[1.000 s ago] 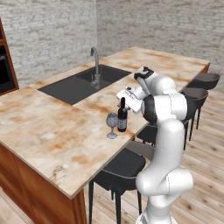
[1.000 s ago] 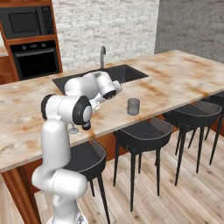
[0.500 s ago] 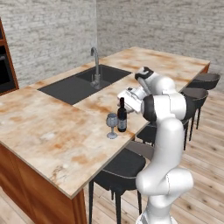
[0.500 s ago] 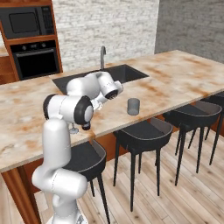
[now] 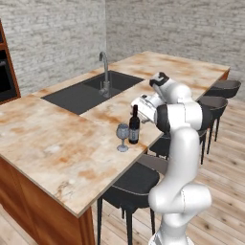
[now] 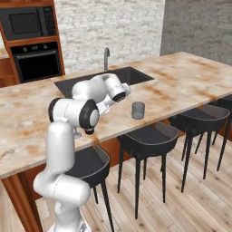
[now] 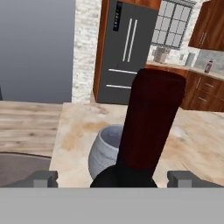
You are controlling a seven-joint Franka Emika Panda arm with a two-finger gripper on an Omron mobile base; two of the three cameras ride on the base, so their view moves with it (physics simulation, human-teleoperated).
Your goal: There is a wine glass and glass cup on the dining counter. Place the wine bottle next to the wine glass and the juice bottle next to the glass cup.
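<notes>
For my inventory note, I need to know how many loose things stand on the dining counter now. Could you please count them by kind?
Wine bottle: 1
Wine glass: 1
Glass cup: 1
Total: 3

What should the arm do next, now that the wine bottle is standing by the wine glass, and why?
Probably back the gripper straight away from the wine bottle. The bottle stands upright beside the wine glass, and the fingertips sit apart on either side of its neck, so it looks released.
</notes>
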